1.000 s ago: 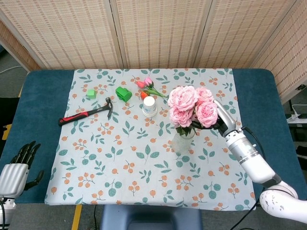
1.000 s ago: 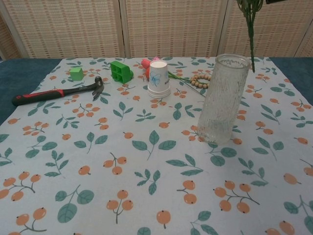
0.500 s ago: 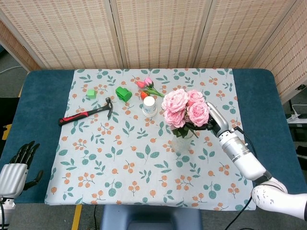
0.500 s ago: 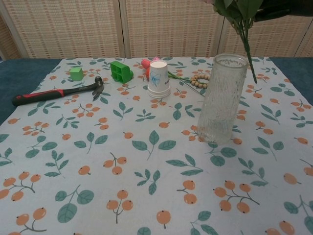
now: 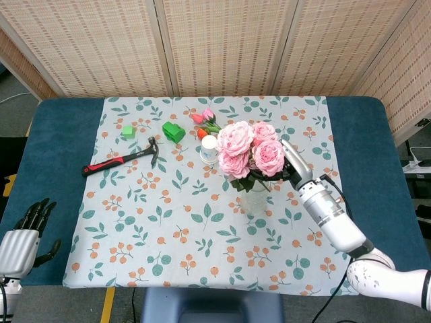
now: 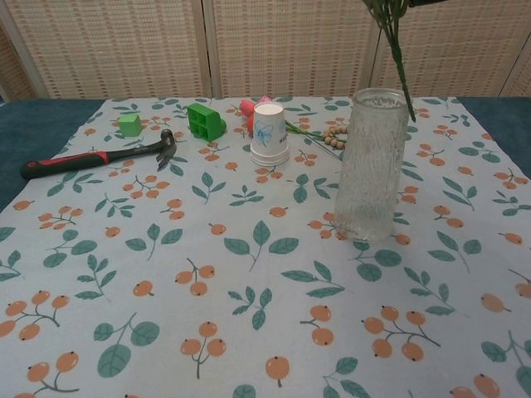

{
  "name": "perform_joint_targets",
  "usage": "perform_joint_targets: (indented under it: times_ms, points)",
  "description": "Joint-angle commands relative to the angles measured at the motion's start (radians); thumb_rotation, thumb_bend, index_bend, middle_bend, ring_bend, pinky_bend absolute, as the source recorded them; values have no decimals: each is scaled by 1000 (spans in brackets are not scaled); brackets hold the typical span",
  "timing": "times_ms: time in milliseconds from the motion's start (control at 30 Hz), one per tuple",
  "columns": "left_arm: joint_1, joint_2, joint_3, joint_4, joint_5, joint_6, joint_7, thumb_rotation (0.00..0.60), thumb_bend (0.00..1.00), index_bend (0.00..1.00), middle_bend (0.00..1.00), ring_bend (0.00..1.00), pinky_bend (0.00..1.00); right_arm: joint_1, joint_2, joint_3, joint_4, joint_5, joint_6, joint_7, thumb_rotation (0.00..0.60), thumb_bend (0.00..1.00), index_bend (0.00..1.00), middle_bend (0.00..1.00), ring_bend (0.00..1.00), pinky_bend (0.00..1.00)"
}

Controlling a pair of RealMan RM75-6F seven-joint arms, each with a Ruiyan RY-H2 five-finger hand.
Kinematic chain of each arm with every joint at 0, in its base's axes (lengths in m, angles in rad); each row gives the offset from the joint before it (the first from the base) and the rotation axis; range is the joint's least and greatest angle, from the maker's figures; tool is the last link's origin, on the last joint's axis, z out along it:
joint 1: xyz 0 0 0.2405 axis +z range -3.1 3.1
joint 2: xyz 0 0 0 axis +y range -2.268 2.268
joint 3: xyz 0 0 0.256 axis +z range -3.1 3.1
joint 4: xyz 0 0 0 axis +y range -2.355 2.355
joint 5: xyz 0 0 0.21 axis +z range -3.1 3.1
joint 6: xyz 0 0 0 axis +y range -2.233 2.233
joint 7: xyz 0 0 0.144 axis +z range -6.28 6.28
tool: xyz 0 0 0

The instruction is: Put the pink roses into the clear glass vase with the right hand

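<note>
A bunch of pink roses (image 5: 246, 149) hangs in the air over the clear glass vase (image 5: 256, 199), which stands upright on the floral cloth. My right hand (image 5: 292, 165) holds the bunch from the right, its fingers mostly hidden behind blooms and leaves. In the chest view the green stems (image 6: 397, 58) slant down from the top edge, their tips level with the right side of the rim of the vase (image 6: 371, 166); whether they are inside it I cannot tell. My left hand (image 5: 30, 225) hangs at the front left, off the cloth, fingers apart and holding nothing.
A white paper cup (image 5: 209, 148) stands just behind and left of the vase, with tulips (image 5: 202, 118) and a bead bracelet (image 6: 336, 137) beyond. A hammer (image 5: 121, 159), a green block (image 5: 173, 131) and a small green cube (image 5: 128, 131) lie at the back left.
My right hand has carried the roses leftward, bringing them over the vase. In the chest view the stems shifted left, from beside the vase to its rim. The left hand stayed put.
</note>
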Motion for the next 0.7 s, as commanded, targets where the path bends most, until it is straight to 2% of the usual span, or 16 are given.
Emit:
perform_joint_targets:
  times_ms: [33,367,533,700]
  points:
    - [1,0,0,0,1,2,-1,600,372,0,13,47,285,6,10,9,-19,19,7,-10,600,864,841,1000,1000,1000]
    - [-1,0,1,-1,2,-1,4,600,372,0,13,46,285,16,26,27,-35,57,25,-31,600,864,841,1000,1000,1000]
    - [1,0,0,-1,1,1,4,600,372,0,13,46,285,24,7,20,11,71,10,-21,600,864,841,1000,1000,1000]
    - [-1,-1,0,1,-1,-2,5,600,371,0,13,46,285,26,-23,9,85,57,-52,27,600,864,841,1000,1000,1000]
